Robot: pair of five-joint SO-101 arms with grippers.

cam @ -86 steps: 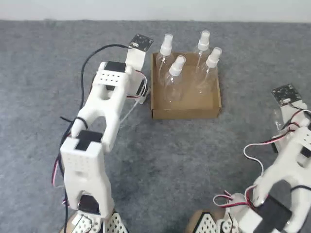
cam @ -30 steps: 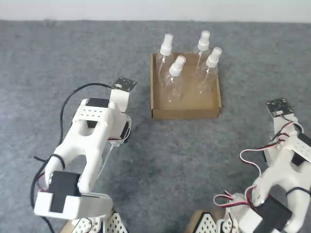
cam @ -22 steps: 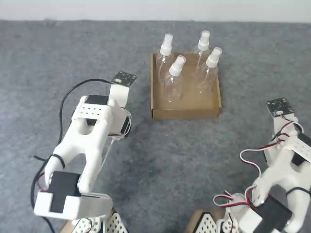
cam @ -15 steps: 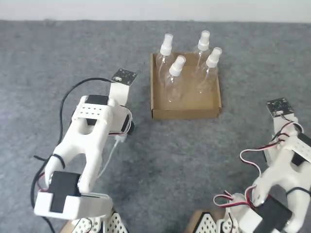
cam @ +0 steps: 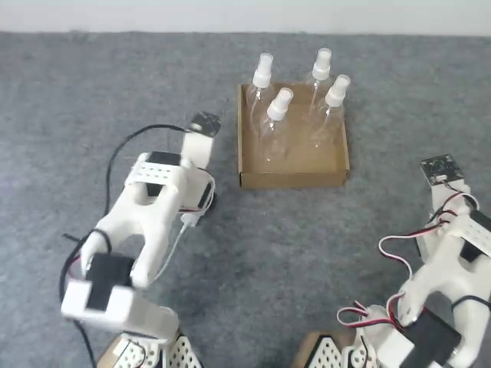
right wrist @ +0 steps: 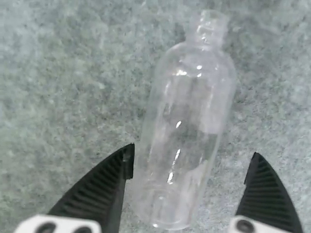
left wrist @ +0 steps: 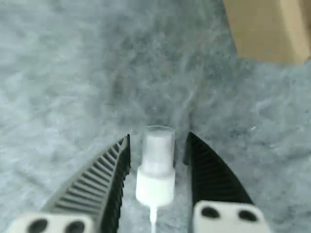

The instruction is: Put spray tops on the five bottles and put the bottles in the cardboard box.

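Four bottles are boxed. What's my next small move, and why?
Probably close the right hand on the uncapped bottle: it lies on the carpet between the open jaws, while the left hand is closing on the spray top.

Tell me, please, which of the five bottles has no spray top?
The bottle lying on the carpet between the jaws of the open right gripper: its neck is bare, while the four bottles in the cardboard box wear spray tops.

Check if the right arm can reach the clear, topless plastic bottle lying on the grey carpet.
Probably yes: the right gripper hangs open directly over the clear plastic bottle, its fingers either side, with nothing in the way.
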